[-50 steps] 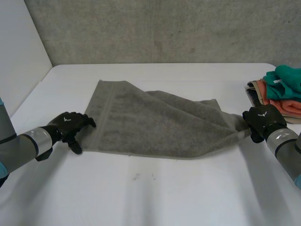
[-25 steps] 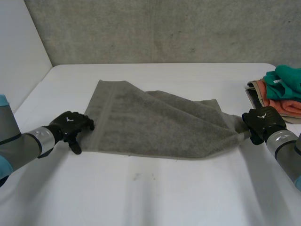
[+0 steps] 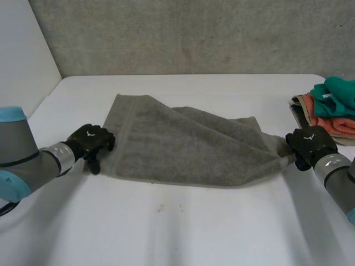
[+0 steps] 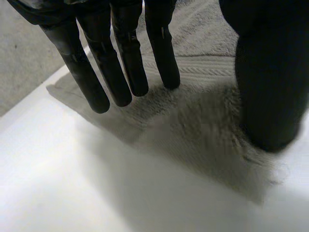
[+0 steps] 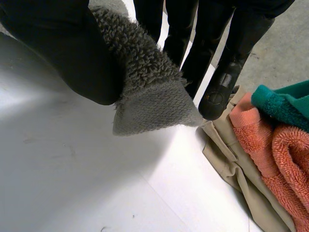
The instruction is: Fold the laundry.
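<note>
The left hand (image 3: 91, 141) has moved in toward the towel (image 3: 188, 144). Its fingers (image 4: 120, 67), which earlier were already over the cloth's edge, now reach over the corner nearest them, with the thumb (image 4: 270, 87) over the cloth alongside. The left arm (image 3: 28, 158) has swung further into the head view, and its blue cap (image 3: 11, 113) now shows.

grey towel (image 3: 188, 147), rumpled, spread mid-table

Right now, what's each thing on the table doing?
Grey terry towel: lying flat, partly folded over.
Left hand: open, fingers straight over the towel's corner.
Right hand: shut, pinching the towel's other end.
Teal, orange and beige cloth pile: heaped, untouched.
</note>
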{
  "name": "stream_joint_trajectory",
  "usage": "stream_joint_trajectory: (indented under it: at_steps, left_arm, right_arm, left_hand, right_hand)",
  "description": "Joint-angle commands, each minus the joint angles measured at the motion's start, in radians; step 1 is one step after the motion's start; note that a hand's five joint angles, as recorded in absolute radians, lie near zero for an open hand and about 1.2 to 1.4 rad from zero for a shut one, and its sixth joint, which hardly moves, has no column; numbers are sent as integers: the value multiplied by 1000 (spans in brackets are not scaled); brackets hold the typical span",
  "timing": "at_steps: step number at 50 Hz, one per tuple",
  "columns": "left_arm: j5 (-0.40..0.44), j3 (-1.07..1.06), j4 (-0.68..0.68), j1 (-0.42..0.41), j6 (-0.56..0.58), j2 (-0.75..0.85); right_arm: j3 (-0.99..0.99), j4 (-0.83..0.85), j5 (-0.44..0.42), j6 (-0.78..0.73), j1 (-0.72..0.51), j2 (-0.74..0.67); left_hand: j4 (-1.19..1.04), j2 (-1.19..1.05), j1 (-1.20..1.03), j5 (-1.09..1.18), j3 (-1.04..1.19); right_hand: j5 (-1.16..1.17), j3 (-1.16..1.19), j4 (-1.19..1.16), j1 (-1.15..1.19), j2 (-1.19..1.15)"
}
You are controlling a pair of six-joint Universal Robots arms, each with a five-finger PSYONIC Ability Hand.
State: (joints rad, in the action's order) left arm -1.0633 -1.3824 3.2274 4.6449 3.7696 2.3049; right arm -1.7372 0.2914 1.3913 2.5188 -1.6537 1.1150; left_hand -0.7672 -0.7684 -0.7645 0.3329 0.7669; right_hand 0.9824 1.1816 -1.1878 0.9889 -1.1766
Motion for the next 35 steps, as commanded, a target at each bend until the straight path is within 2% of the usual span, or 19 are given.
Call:
stream_joint_trajectory:
  at_steps: [1,10,14,15,18,23,30,35]
  left_arm:
    - [-29,-3,48,-17,-4,-8]
    - [-32,-3,55,-31,-4,-2]
    - [-40,-6,55,-32,-4,-2]
    - [-55,-9,55,-34,-4,-4]
    - [-90,-23,57,-46,-5,-15]
    - [-155,-121,58,-61,-7,-185]
    - [-150,-295,63,-49,-5,-407]
    - [-141,-356,103,-18,-1,-447]
  right_arm:
    - [-1,0,0,0,0,0]
    - [-1,0,0,0,0,0]
    - [-1,0,3,0,0,2]
    - [-1,0,3,0,0,2]
    - [-1,-2,11,-3,0,8]
    - [-1,-24,17,-9,-1,19]
    - [16,-242,0,-14,-8,167]
    - [13,-282,-18,-18,-5,195]
  left_hand:
    - [-122,-120,-124,381,122]
    - [-130,-129,-133,390,131]
    - [-356,-355,-358,615,356]
    - [-484,-483,-487,744,485]
    - [-629,-628,-632,889,629]
    - [-629,-628,-632,889,629]
    - [-629,-628,-632,889,629]
    - [-629,-628,-632,889,629]
  right_hand:
    - [239,215,-208,407,-220]
    - [239,215,-208,407,-220]
    - [239,215,-208,407,-220]
    - [239,215,-208,407,-220]
    - [239,215,-208,407,-220]
    - [239,215,-208,407,-220]
    - [239,215,-208,407,-220]
    - [239,215,-208,407,-220]
